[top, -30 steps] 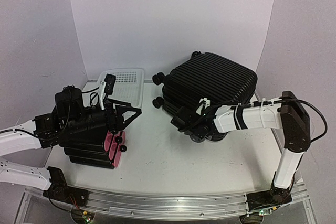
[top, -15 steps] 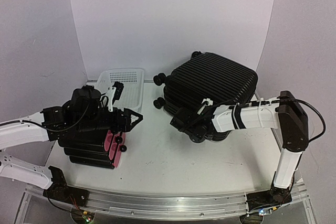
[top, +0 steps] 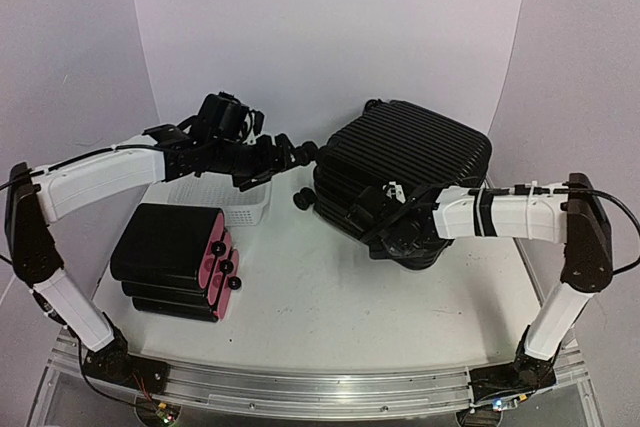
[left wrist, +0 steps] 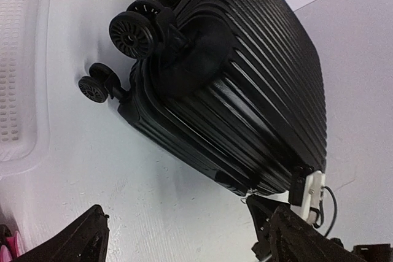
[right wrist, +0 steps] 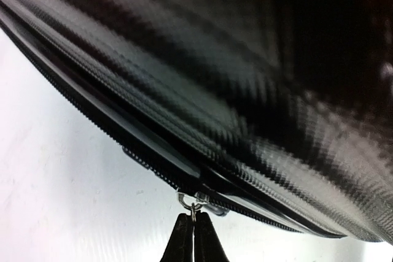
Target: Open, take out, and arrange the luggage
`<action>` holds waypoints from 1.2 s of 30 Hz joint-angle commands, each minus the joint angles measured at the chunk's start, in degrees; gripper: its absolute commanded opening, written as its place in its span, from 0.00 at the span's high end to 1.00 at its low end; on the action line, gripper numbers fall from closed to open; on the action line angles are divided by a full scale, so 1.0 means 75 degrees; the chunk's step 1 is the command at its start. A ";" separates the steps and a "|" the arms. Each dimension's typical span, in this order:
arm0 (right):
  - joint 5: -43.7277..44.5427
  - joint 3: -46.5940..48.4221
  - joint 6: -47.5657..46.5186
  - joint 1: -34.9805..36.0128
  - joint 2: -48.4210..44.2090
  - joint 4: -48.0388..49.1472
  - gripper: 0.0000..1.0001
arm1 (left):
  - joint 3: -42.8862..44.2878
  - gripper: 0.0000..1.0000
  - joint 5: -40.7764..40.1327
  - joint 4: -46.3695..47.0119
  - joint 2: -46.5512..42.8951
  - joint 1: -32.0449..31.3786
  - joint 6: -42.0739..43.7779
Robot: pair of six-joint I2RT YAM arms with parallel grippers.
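The luggage (top: pixel 405 162), a large ribbed black suitcase, lies closed at the back right. It fills the left wrist view (left wrist: pixel 245 78) with several wheels (left wrist: pixel 132 32) showing. My left gripper (top: pixel 287 154) is open and empty, raised beside the luggage's wheel end; in its own view (left wrist: pixel 184 243) bare table lies between its fingers (left wrist: pixel 80 243). My right gripper (top: pixel 367 209) is at the luggage's front edge. In its own view (right wrist: pixel 194 220) it is shut on the small metal zipper pull (right wrist: pixel 193 205) hanging from the zipper line (right wrist: pixel 153 164).
A smaller smooth black case (top: pixel 170 257) with a pink side and black knobs lies at the front left. A white perforated basket (top: pixel 245 209) sits behind it, mostly hidden under my left arm; it also shows in the left wrist view (left wrist: pixel 18 59). White walls close in behind.
My left arm has moved away from above the small black case and swung right to the luggage's wheels. My right gripper has shifted slightly right along the luggage's front edge.
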 commanded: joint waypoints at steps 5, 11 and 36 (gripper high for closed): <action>-0.0322 -0.0222 -0.0673 0.0125 -0.0867 -0.1483 1.00 | 0.2155 0.07 0.0250 -0.0266 0.1719 0.0127 -0.1949; -0.0262 -0.0324 -0.1377 0.0123 -0.0906 -0.1503 1.00 | 0.3065 0.08 -0.0004 -0.0342 0.2841 0.0255 -0.2578; 0.0178 -0.2825 -0.2559 -0.0043 -0.3015 -0.0748 1.00 | 0.4226 0.68 -0.1262 -0.0589 0.4734 0.0529 -0.4093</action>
